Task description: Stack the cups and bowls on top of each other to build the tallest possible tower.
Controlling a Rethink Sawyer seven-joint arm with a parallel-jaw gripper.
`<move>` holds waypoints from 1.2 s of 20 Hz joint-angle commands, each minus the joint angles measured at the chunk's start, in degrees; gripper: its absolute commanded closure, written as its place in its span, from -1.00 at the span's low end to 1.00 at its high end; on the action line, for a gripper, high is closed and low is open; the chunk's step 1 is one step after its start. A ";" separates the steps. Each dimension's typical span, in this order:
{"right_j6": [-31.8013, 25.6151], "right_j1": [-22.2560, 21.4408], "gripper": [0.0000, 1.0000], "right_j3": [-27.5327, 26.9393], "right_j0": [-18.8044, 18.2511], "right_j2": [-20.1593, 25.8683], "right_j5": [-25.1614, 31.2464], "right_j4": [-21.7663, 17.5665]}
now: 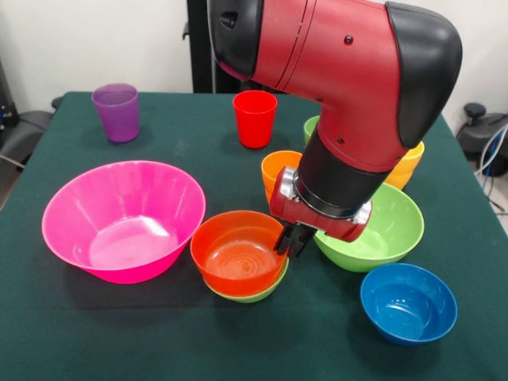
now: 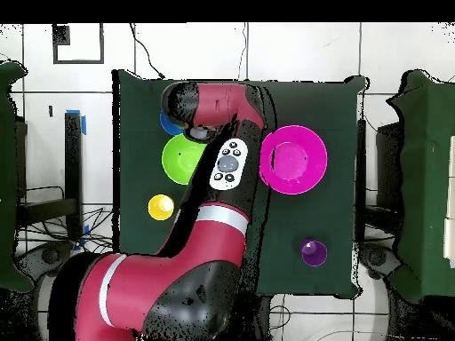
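Observation:
The red-orange bowl (image 1: 236, 252) sits nested in the small green bowl (image 1: 255, 294) at the table's middle front. My gripper (image 1: 291, 240) hangs at the red-orange bowl's right rim, with its fingers close together on that rim. The huge pink bowl (image 1: 123, 218) (image 2: 293, 158) stands to the left. The large green bowl (image 1: 386, 230) (image 2: 182, 160) and the blue bowl (image 1: 409, 302) (image 2: 168, 124) are to the right. The purple cup (image 1: 117, 112) (image 2: 313, 252), red cup (image 1: 255, 118), orange cup (image 1: 276, 169), light green cup (image 1: 310, 127) and yellow cup (image 1: 407, 165) (image 2: 161, 207) stand upright behind. In the overhead view the arm hides the gripper.
The dark green table (image 1: 71, 333) (image 2: 329, 107) carries everything. The thick red arm (image 1: 341, 87) (image 2: 209, 231) reaches over the middle and covers part of the orange, light green and yellow cups. The black feet of my stand show beyond the table's sides.

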 commanded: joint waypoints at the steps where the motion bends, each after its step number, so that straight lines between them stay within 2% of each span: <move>1: -0.31 -2.79 1.00 3.81 -0.20 4.70 2.08 -2.08; 7: -0.87 -4.01 1.00 4.49 -0.50 5.14 3.12 -1.81; 24: 1.74 -3.07 1.00 4.55 -0.61 6.17 1.87 -0.90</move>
